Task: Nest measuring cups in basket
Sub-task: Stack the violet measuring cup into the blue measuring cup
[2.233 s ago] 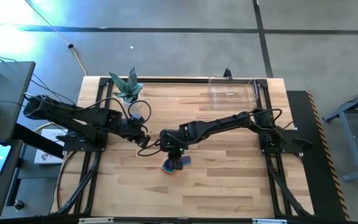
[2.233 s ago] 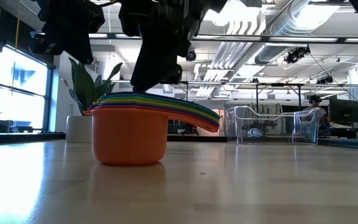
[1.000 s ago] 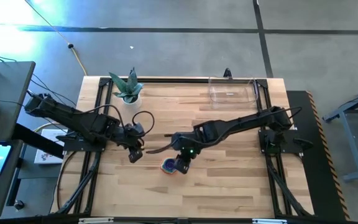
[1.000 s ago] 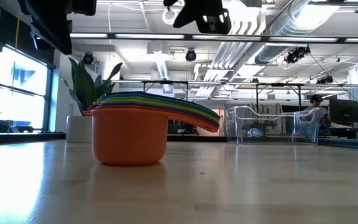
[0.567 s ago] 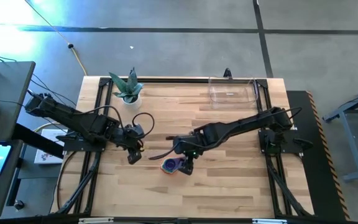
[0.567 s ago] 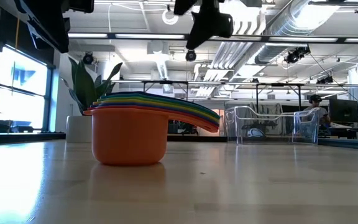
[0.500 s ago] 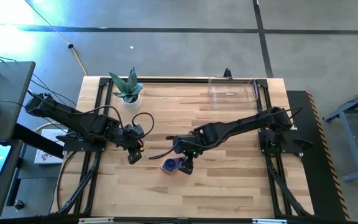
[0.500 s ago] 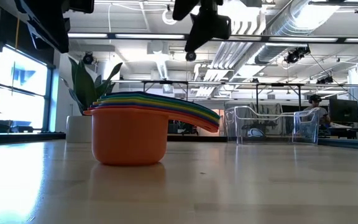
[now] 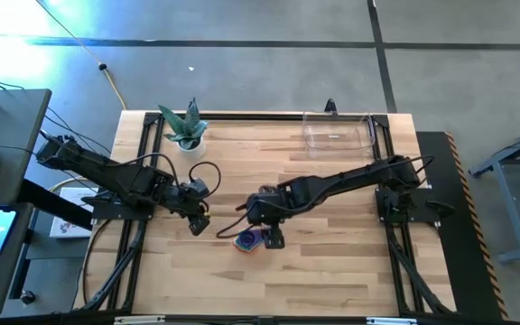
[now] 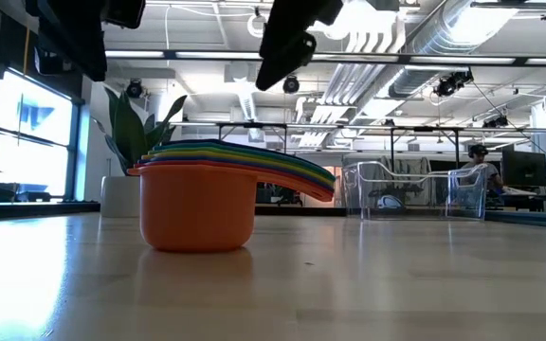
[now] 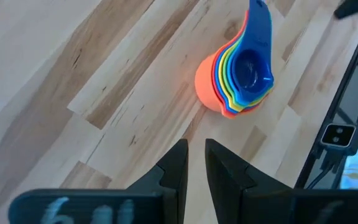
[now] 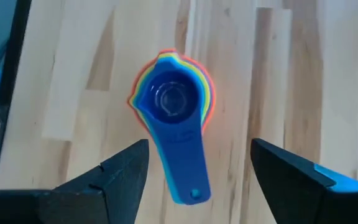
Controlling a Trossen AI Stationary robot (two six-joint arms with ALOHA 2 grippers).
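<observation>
The measuring cups (image 9: 249, 240) stand nested in one stack on the table, the orange one (image 10: 197, 213) at the bottom on its base and the blue one (image 12: 173, 102) on top. Their handles (image 12: 188, 168) fan out to one side. My right gripper (image 12: 199, 146) hovers open above the stack, one finger on each side of the handles and well clear of them. My left gripper (image 11: 196, 144) hangs to the stack's left with only a narrow gap between its fingers and nothing in it. The clear basket (image 9: 337, 134) stands at the far right.
A white pot with a green plant (image 9: 186, 128) stands at the table's far left. Bare wood lies between the stack and the basket (image 10: 415, 194). Black frame rails (image 9: 395, 262) run along the table's sides.
My right arm's wrist has shifted a little toward the table's right edge above the stack, and the gripper has turned somewhat. The cups have stayed where they were.
</observation>
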